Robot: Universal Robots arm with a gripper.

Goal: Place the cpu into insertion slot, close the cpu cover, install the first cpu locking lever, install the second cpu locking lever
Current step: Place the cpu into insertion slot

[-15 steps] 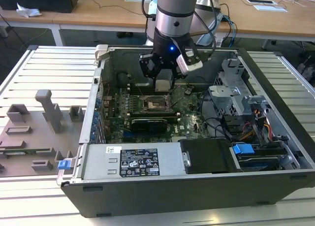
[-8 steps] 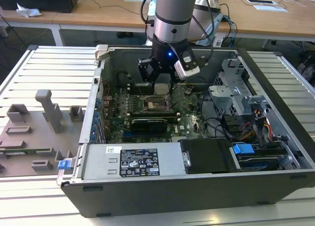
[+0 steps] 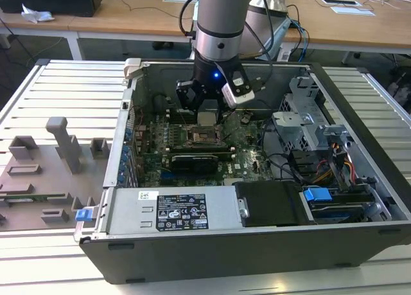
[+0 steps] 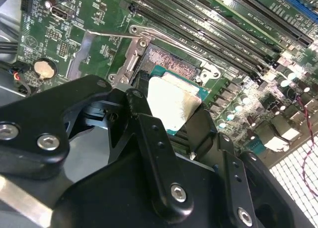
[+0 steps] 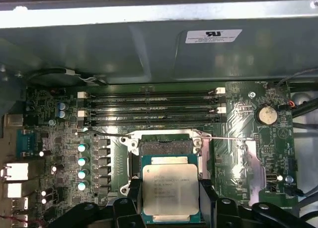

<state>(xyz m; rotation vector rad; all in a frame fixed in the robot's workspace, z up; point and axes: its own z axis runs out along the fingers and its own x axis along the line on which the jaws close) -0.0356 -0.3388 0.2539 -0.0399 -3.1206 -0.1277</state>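
The cpu [image 3: 207,119] sits gripped in the tool [image 3: 207,115] over the insertion slot [image 3: 204,136] in the exterior view, with a white printed label [image 3: 183,213] on the metal box in front of the slot. In the second wrist view, the black fingers [image 4: 149,133] pinch the cpu [image 4: 174,104] by its edges, and the slot's contacts lie bare. In the first wrist view, the cpu [image 5: 170,190] shows fine print, and a white sticker [image 5: 213,36] sits on the case wall beyond the slot.

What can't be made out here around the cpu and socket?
- Near part of the insertion slot: hidden behind the cpu in both wrist views.
- Gap between cpu and slot: too small in the exterior view, where the gripper crowds it.
- Side edges of the cpu: covered by the fingers in the first wrist view.
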